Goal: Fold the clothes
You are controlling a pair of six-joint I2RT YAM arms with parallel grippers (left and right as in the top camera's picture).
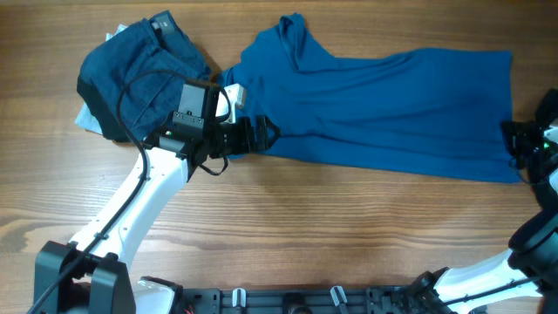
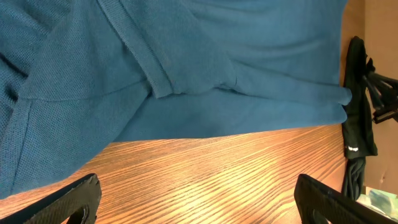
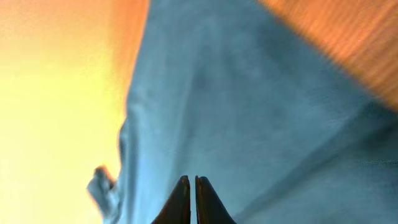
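Observation:
A blue polo shirt [image 1: 392, 105] lies spread flat across the table's far half, collar to the left. My left gripper [image 1: 261, 135] is open and empty at the shirt's lower left edge; in the left wrist view its fingers [image 2: 196, 193] straddle bare wood just short of the shirt [image 2: 186, 56]. My right gripper [image 1: 516, 144] is at the shirt's right hem. In the right wrist view its fingers [image 3: 191, 183] are pressed together over the blurred shirt [image 3: 249, 112]; I cannot tell whether cloth is pinched between them.
A folded pile of dark blue denim [image 1: 131, 74] sits at the far left, on something light blue. The wooden table [image 1: 349, 227] shows bare in front. My right arm's black gripper shows at the right edge of the left wrist view [image 2: 357, 124].

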